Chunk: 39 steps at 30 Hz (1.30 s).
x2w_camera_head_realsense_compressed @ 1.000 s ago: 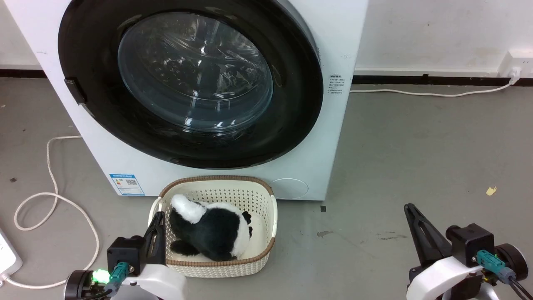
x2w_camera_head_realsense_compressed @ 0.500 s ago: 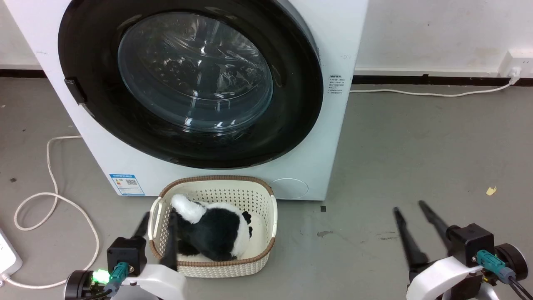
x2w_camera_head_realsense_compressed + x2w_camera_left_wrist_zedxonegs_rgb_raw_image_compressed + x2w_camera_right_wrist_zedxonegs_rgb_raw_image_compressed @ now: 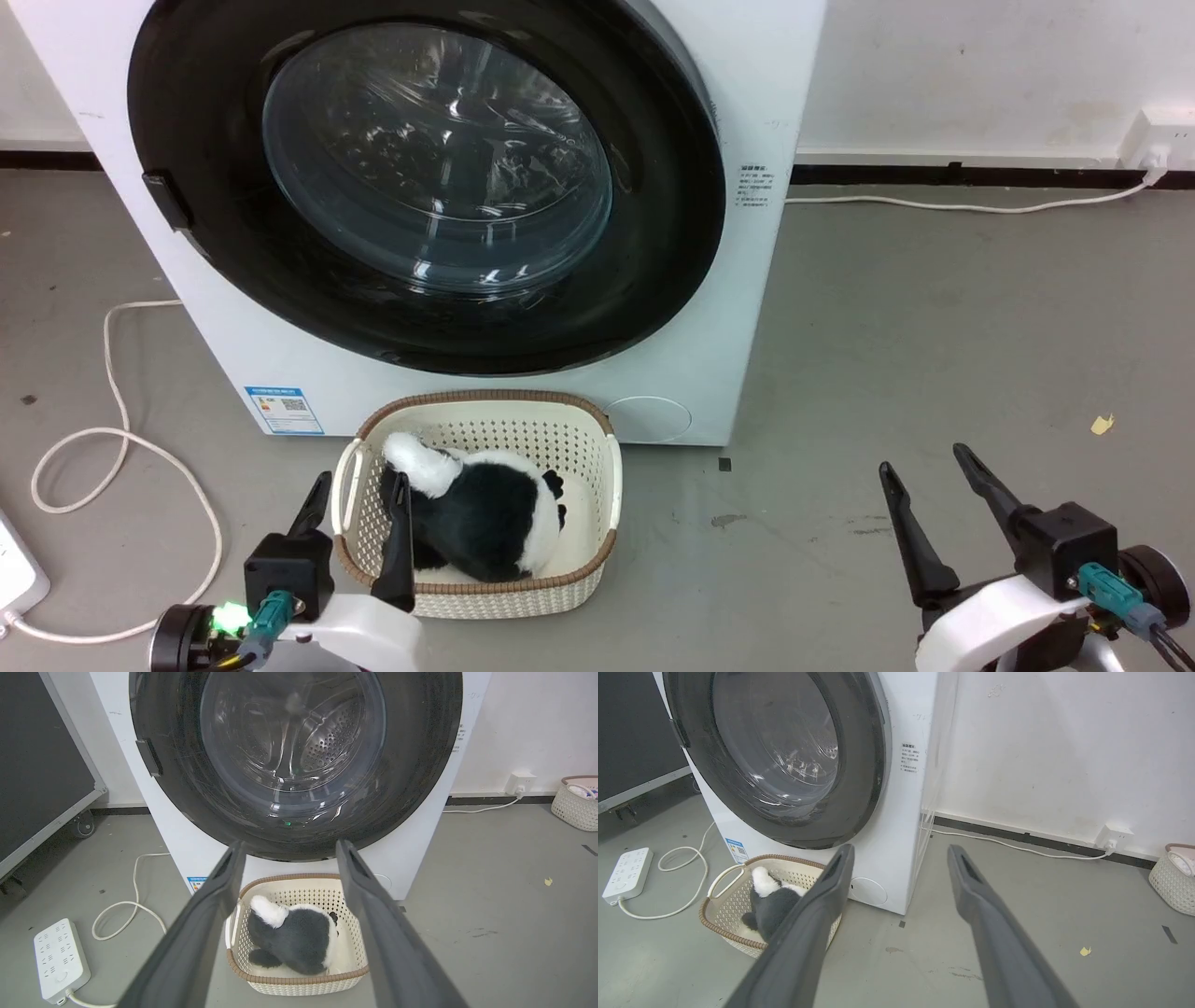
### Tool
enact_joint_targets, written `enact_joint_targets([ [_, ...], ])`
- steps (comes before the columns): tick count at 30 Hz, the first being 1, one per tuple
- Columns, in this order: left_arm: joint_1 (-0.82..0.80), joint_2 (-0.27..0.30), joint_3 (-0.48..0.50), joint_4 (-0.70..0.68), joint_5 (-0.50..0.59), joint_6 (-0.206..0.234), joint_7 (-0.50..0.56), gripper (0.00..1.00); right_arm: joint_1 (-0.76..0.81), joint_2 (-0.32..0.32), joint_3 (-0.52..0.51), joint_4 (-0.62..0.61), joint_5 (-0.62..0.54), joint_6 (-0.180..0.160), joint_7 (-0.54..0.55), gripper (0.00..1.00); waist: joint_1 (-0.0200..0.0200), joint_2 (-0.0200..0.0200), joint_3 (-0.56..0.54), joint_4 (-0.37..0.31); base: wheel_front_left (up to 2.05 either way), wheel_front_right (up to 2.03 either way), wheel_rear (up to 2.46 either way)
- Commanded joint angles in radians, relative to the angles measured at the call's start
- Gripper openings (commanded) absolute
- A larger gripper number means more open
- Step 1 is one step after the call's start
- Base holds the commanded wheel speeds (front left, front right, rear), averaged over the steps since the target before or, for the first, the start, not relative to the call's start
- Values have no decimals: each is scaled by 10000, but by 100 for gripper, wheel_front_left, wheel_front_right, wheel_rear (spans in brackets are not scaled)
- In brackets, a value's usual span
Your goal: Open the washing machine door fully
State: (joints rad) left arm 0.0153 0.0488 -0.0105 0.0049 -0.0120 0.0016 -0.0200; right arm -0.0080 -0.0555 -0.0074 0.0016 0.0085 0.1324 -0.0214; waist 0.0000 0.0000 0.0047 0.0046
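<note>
Left hand [image 3: 362, 478] and right hand [image 3: 922, 459] are gaping wide, empty, while the washing machine door [image 3: 429, 177] ahead is looking heavy and slick, best hooked at its edge tab [image 3: 163, 201].

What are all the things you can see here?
big box-shaped washing machine: one, white, against the wall.
round glossy washing machine door with glass bowl: one, black, closed on the machine's front.
perforated plastic basket: one, cream with brown rim, on the floor before the machine.
plush toy animal: one, black and white, lying in that basket.
label sticker: one, blue, low on the machine's front.
power strip: one, white, floor at the left.
looping cable: one, white, floor at the left.
second lattice basket: one, cream, far right by the wall.
paper scrap: one, yellow, floor at the right.
left gripper: one, dark fingers, open, by the basket.
right gripper: one, dark fingers, open, over floor.
</note>
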Motion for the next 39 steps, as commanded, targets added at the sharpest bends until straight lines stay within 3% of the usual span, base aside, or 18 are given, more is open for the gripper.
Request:
enact_joint_targets([
  [1,23,2,-13,6,-26,86,-117,100,48,6,-30,19,0,-2,-114,100,0,0,17,26,0,0,0],
  [10,-67,3,-150,-30,-82,194,-306,100,-48,-121,-54,-38,-111,-3,-302,100,0,0,238,236,0,0,0],
  [23,-437,4,-509,-248,-252,507,-619,100,-978,-1022,81,-277,141,-5,-224,100,0,0,1026,752,0,0,0],
  [24,-478,5,-544,-263,-268,536,-640,100,-1065,-1094,90,-306,195,-5,-188,65,0,0,1090,793,0,0,0],
  [25,-520,5,-577,-282,-285,568,-661,100,-1155,-1171,106,-337,250,-6,-154,1,0,0,1153,833,0,0,0],
  [39,-996,6,-981,-475,-513,900,-953,100,-3038,-1645,-190,-267,1739,-7,542,0,0,0,2008,1410,0,0,0],
])
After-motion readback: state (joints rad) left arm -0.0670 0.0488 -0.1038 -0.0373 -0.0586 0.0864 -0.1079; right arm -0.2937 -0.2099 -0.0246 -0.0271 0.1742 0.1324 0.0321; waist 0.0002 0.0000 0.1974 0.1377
